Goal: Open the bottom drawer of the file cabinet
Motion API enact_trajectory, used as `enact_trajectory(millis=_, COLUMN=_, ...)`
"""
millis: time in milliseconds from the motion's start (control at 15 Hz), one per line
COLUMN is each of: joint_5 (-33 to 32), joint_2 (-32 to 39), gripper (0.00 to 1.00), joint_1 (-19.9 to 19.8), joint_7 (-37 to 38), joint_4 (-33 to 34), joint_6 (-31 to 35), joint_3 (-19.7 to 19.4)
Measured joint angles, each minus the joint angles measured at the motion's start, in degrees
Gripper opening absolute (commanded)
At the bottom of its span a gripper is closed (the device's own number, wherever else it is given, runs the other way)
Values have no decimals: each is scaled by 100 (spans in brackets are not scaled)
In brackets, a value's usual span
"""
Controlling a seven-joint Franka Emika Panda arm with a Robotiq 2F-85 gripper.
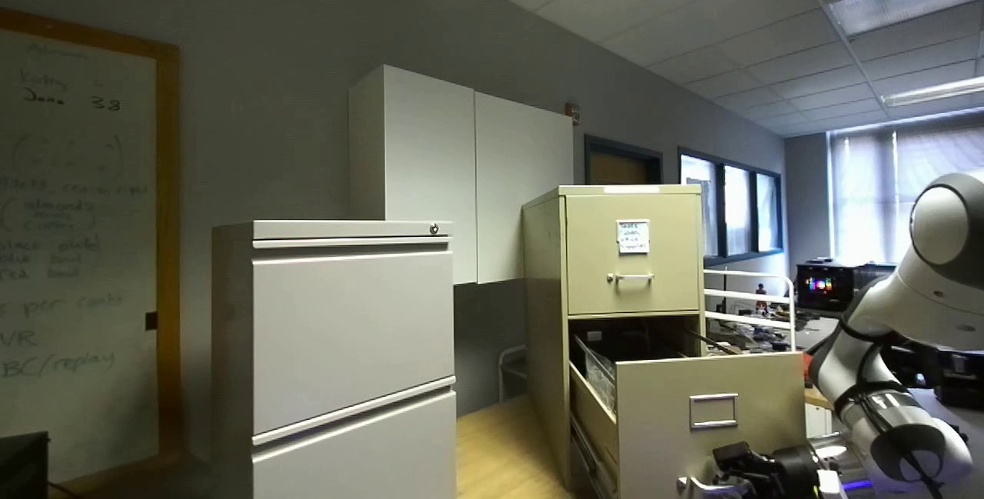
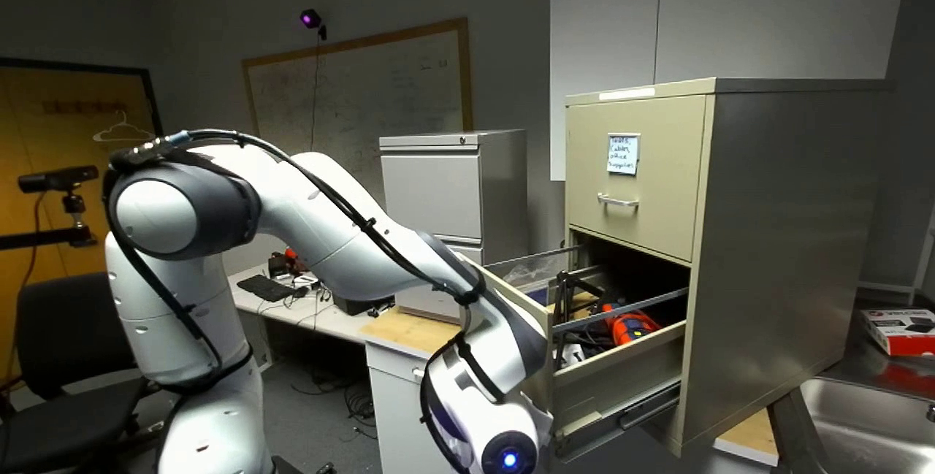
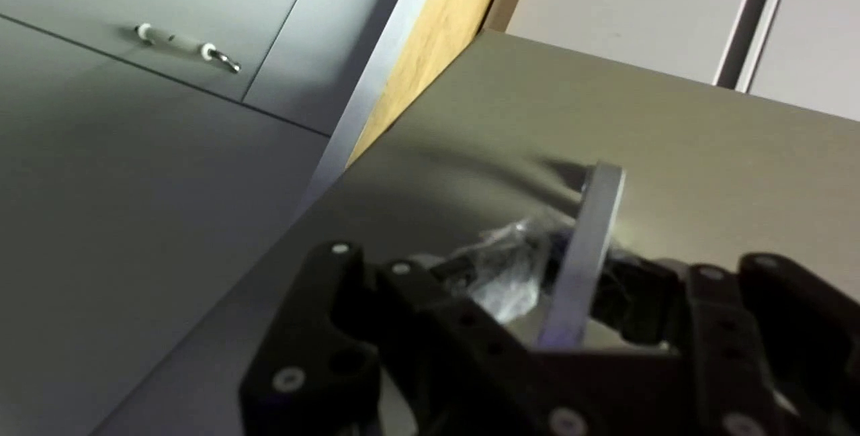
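1. The bottom drawer (image 1: 669,426) is out! It stands forward of the file cabinet (image 1: 544,330), jutting past the front edge of the table (image 1: 500,441) beneath.
2. The fingers (image 3: 648,301) are pinched narrow — clamped on the drawer's metal handle (image 3: 588,254), one each side of the bar.
3. Crumpled clear plastic (image 3: 517,268), right beside that handle!
4. Above, the top drawer (image 1: 592,253) sits flush, white label (image 1: 633,237) facing us.
5. I can see inside — an orange thing (image 2: 630,326) lying in dark clutter (image 2: 595,335), close to the drawer's side edge.
6. The white arm (image 2: 372,269) slants down in front of the drawer, and the pale grey cabinet (image 1: 354,330) stands apart from the tan one.
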Motion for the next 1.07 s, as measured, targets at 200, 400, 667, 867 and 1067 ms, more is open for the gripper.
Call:
enact_trajectory(millis=200, joint_5=-262, joint_2=-36, gripper=58, joint_1=-204, joint_7=-243, joint_4=-428, joint_6=-660, joint_3=-312)
enact_trajectory(millis=400, joint_5=-674, joint_2=27, gripper=81, joint_1=-446, joint_7=-481, joint_4=-747, joint_6=-1191, joint_3=-579)
enact_trajectory(millis=667, joint_5=-895, joint_2=528, gripper=100, joint_1=-655, joint_7=-825, joint_4=-771, joint_6=-1887, joint_3=-746)
enact_trajectory(millis=867, joint_5=-1414, joint_2=1029, gripper=100, joint_1=-675, joint_7=-1352, joint_4=-1027, joint_6=-2253, joint_3=-714)
enact_trajectory(millis=1067, joint_5=-1651, joint_2=1971, gripper=100, joint_1=-470, joint_7=-2037, joint_4=-1099, joint_6=-2256, joint_3=-312)
